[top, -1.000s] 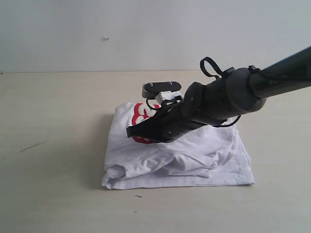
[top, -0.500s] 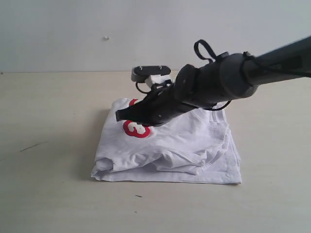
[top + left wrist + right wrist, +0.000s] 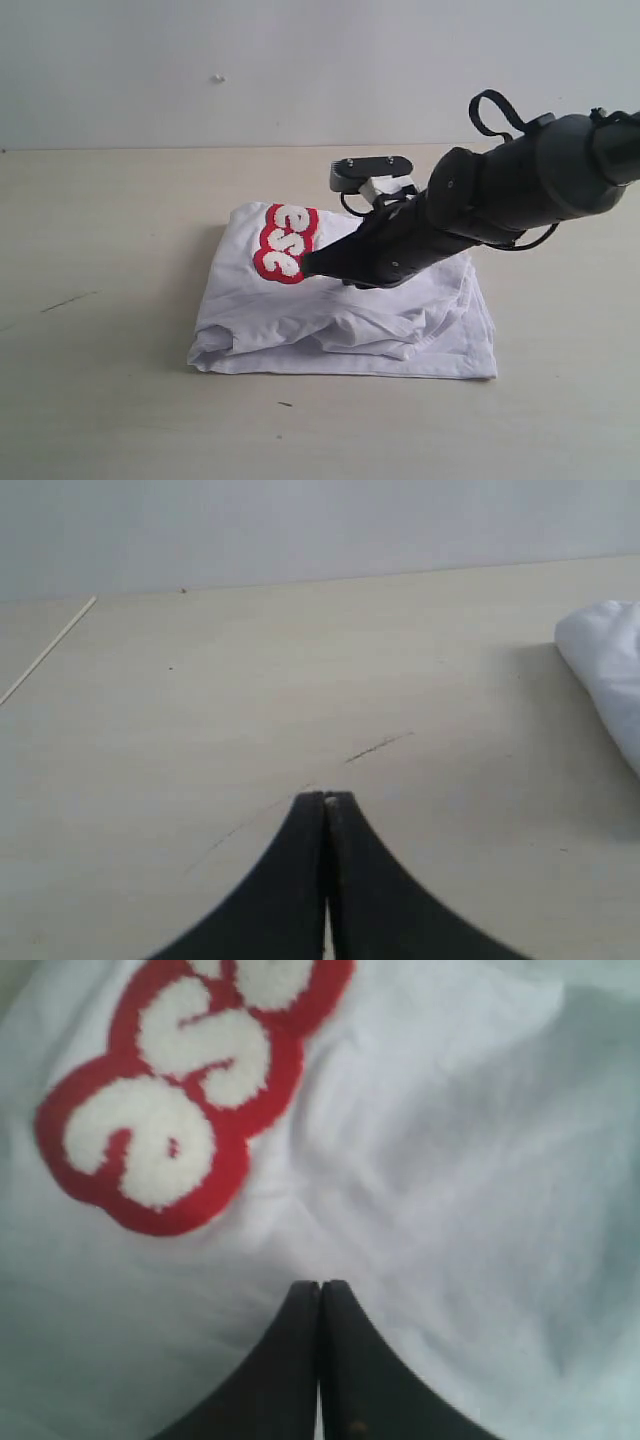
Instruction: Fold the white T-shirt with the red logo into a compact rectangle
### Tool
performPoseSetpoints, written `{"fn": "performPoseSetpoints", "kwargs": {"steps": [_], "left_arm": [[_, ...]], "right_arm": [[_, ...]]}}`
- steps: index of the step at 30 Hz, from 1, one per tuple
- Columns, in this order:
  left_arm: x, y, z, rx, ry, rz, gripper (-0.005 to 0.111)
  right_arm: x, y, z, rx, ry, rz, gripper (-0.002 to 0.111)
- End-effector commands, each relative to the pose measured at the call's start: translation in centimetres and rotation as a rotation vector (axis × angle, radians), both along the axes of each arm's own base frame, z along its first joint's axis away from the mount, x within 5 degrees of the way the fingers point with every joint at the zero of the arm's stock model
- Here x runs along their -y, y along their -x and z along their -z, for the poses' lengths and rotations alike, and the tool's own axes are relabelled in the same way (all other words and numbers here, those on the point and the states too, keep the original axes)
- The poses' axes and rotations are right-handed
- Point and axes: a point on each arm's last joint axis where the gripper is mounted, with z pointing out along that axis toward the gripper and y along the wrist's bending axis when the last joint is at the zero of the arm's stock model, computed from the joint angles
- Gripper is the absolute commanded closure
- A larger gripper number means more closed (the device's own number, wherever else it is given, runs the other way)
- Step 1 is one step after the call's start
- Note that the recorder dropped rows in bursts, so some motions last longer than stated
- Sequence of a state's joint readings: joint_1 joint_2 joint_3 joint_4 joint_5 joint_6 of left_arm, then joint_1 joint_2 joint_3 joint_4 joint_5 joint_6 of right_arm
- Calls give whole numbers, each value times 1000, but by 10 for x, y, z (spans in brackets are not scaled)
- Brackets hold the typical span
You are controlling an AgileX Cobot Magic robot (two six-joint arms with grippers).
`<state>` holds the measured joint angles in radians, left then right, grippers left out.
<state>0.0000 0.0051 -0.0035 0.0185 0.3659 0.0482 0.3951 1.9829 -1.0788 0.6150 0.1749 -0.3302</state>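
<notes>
Nearest us, the thin, wrinkled white cotton T-shirt [image 3: 400, 340] lies folded on the beige tabletop [image 3: 100, 390], long axis left to right. Our black right gripper [image 3: 307, 264] sits low over its top layer, jaws pressed together, empty; the fuzzy red logo patch [image 3: 285, 242] lies just beyond its tip. Our black left gripper [image 3: 326, 800], likewise closed and empty, hangs off the cloth, farther away.
</notes>
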Motion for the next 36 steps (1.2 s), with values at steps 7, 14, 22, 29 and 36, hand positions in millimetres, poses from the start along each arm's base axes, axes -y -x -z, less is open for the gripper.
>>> {"fn": "performPoseSetpoints", "kwargs": {"steps": [7,14,22,29,36], "left_arm": [[0,0,0,8,5,1,107],[0,0,0,8,5,1,107],[0,0,0,8,5,1,107],[0,0,0,8,5,1,107],[0,0,0,8,5,1,107]], "right_arm": [[11,-14,27,-111,11,16,108],[5,-23,-3,-47,-11,-20,108],[20,16,-102,238,-54,-14,108],[46,80,-170,461,-89,-24,108],[72,155,-230,692,-146,-60,108]]}}
